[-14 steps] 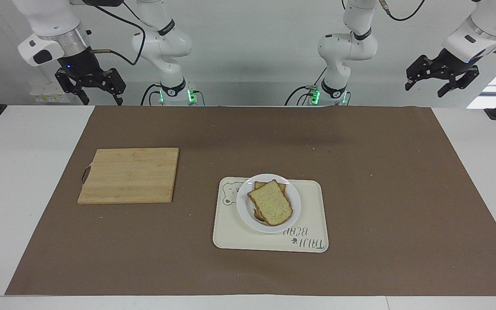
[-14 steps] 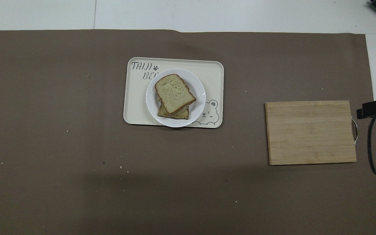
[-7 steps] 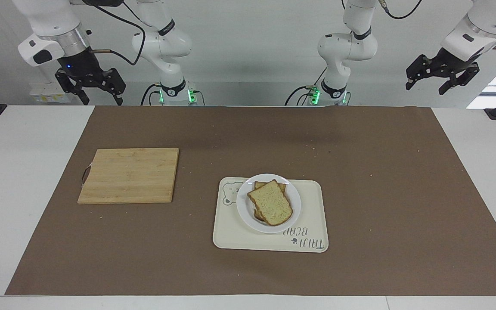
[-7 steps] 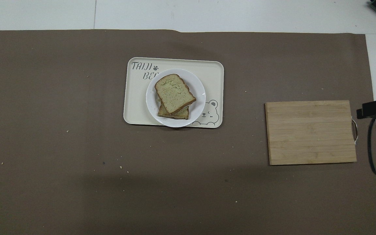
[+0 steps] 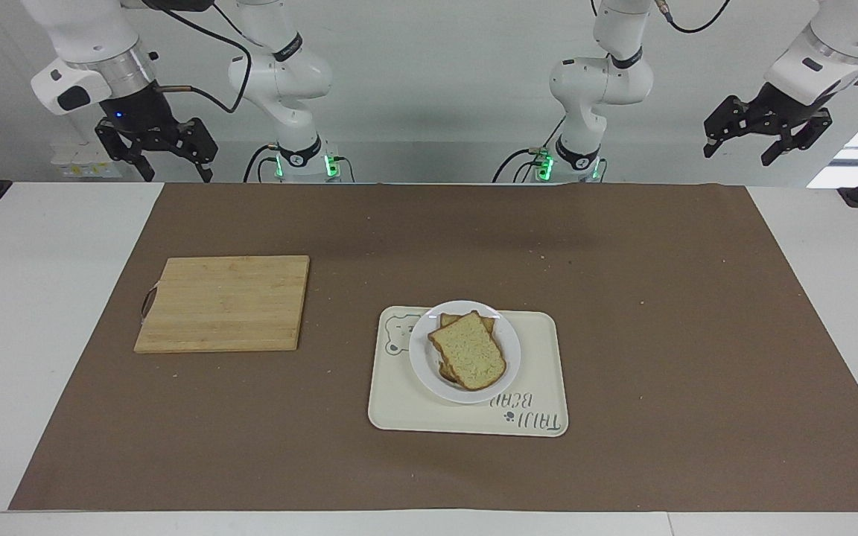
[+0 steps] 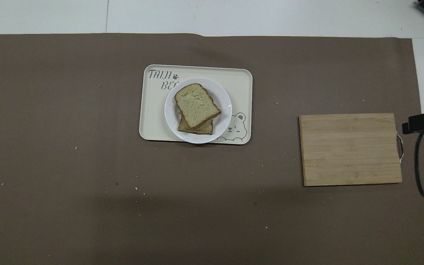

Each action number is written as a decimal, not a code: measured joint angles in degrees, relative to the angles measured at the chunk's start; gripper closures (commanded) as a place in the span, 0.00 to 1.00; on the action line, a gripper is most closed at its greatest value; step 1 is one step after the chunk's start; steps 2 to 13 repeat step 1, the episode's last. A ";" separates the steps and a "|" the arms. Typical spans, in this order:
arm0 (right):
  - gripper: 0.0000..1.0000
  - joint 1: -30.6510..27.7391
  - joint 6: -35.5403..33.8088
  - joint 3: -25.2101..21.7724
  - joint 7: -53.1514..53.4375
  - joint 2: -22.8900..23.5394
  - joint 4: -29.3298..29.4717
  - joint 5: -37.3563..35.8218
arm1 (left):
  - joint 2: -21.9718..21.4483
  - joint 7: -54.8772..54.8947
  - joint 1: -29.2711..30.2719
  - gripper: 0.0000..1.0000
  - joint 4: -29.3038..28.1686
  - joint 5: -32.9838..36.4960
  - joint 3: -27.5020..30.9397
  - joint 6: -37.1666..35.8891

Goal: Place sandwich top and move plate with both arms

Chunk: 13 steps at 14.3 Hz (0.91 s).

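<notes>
- Two slices of bread lie stacked on the plate (image 5: 465,351), and the upper one is the sandwich top (image 5: 468,351); it sits a little turned against the slice under it, so one corner of the lower slice shows out.
- The plate stands on the cream tray (image 5: 541,376) with the bear print, about midway between the tray's two ends. It lies over the tray's rim on the side nearer to the robots. I judge that the tray is the goal of the move, so both parts of the task look done.
- The tray lies about in the middle of the brown mat (image 5: 660,335) that covers the surface (image 5: 42,313).
- The wooden cutting board (image 5: 224,303) lies well apart from the tray, toward the right arm's end, and nothing is on it.
- The right pincer (image 5: 155,151) hangs high over the surface, at its own end. Its fingers stand wide apart and carry nothing.
- The left pincer (image 5: 766,132) hangs high at the left arm's end, also spread wide and without load.
- Both arms are well away from the plate. This looks to me like a rest pose, so that nothing disturbs the sandwich.
</notes>
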 measured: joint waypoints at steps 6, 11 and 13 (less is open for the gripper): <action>0.00 0.00 0.00 0.00 0.00 0.00 0.00 0.00 | 0.00 0.00 0.00 0.00 -0.02 0.00 0.00 0.74; 0.00 0.00 0.00 0.00 0.00 0.00 0.00 0.00 | 0.00 0.00 0.00 0.00 -0.02 0.00 0.00 0.74; 0.00 0.00 0.00 0.00 0.00 0.00 0.00 0.00 | 0.00 0.00 0.00 0.00 -0.02 0.00 0.00 0.74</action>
